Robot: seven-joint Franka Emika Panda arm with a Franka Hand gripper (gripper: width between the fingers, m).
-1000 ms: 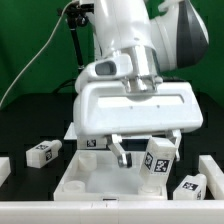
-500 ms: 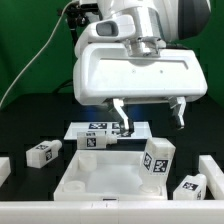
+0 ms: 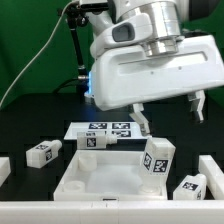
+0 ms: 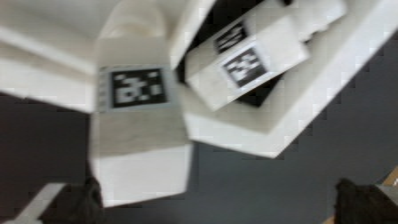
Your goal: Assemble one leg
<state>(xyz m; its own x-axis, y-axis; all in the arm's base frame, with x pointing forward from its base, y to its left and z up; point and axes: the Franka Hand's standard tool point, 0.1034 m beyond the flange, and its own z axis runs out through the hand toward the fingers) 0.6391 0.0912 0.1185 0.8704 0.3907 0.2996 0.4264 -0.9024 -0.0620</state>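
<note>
One leg (image 3: 158, 160), a stubby white block with a square tag, stands upright on the right corner of the large white tray-like piece (image 3: 85, 178). My gripper (image 3: 171, 113) hangs above it, open and empty, with its fingers spread well clear of the leg. In the wrist view the same leg (image 4: 137, 125) lies between and beyond the two dark fingertips (image 4: 50, 206), and the gripper (image 4: 210, 205) holds nothing. Another leg (image 3: 42, 153) lies on the table at the exterior view's left. A third leg (image 3: 188, 186) lies at the right front.
The marker board (image 3: 105, 132) lies behind the tray piece. More white parts sit at the left edge (image 3: 3, 170) and the right edge (image 3: 213, 170). A green backdrop and black cables stand behind the arm.
The gripper has risen from beside the upright leg and moved toward the exterior view's right. The leg stays standing on the tray piece's corner.
</note>
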